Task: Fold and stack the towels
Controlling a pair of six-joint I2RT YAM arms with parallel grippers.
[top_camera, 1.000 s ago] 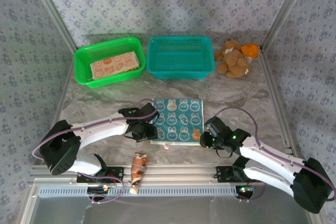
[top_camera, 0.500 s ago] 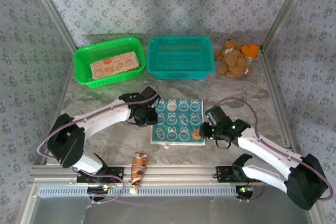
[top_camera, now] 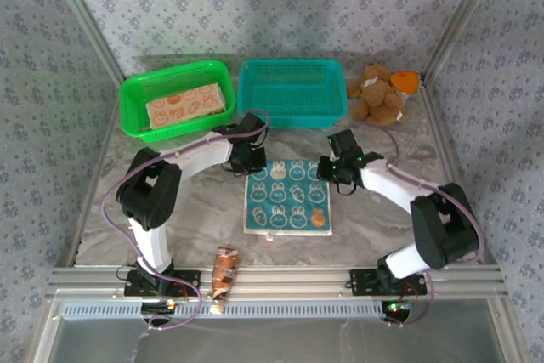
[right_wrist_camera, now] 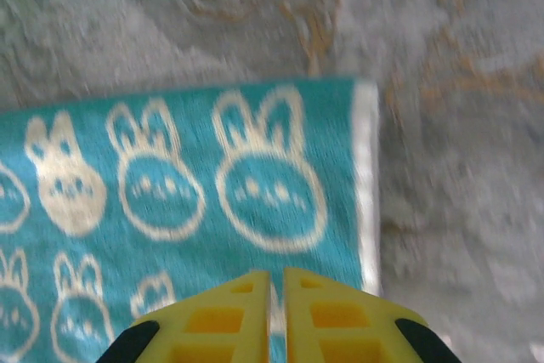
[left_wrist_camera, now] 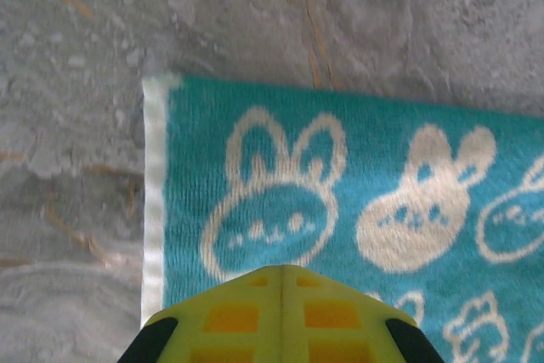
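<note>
Here we see the teal towel spread flat on the table, midway along its near edge. Our left gripper sits over the towel's far left corner, fingers pressed together on nothing. Our right gripper, over the far right corner, shows a hairline slit, also empty. The peach towel lies in the green basket at the table's far left corner.
</note>
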